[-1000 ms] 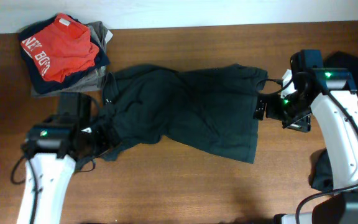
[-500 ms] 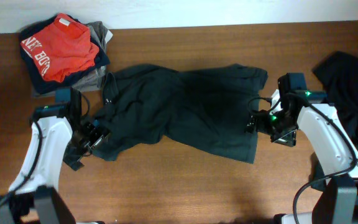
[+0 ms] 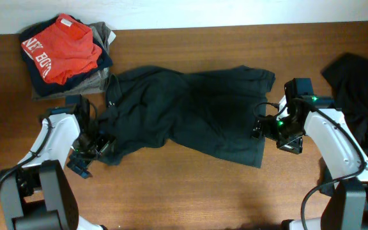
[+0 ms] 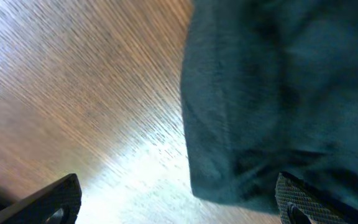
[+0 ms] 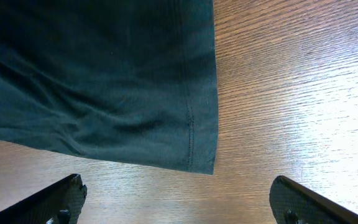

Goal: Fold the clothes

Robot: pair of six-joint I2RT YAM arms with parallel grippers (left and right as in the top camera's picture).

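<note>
A dark T-shirt [image 3: 190, 112] lies rumpled across the centre of the wooden table [image 3: 171, 191]; the left gripper [image 3: 102, 143] at its 8 o'clock edge and the right gripper [image 3: 259, 126] at its 3 o'clock hem are both released, jaws wide; folded clothes [image 3: 66, 54] sit stacked at 10 o'clock.

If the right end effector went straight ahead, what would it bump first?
Probably the hemmed corner of the dark shirt, lying on the wooden table. The open right end effector points at it, though depth is unclear.
</note>
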